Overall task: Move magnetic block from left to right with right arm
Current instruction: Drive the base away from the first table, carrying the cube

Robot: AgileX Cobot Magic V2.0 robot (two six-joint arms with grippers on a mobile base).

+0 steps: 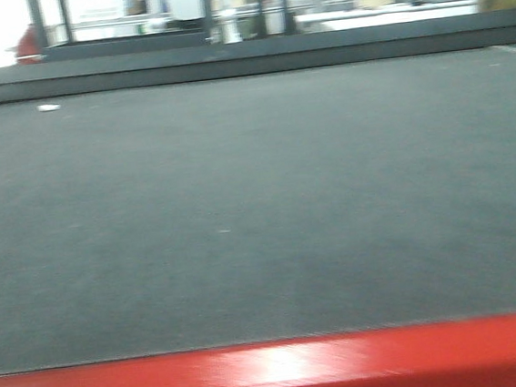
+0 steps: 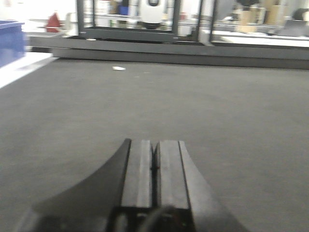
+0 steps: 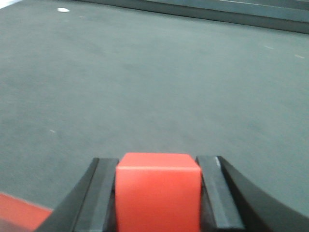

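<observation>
In the right wrist view the magnetic block (image 3: 157, 193), a plain bright-red cube, fills the space between my right gripper's two dark fingers. My right gripper (image 3: 157, 162) is shut on it, a finger against each side face, over the dark grey mat (image 3: 154, 82). The block's underside is hidden, so I cannot tell whether it touches the mat. My left gripper (image 2: 154, 144) is shut with nothing in it, its pads together, low above the mat. Neither gripper nor the block shows in the front view.
A red strip (image 1: 275, 370) borders the mat's near edge, and its corner also shows in the right wrist view (image 3: 19, 210). A small white scrap (image 1: 48, 108) lies far left on the mat. A dark raised rail (image 1: 245, 57) runs along the back. A blue bin (image 2: 10, 41) stands at the far left.
</observation>
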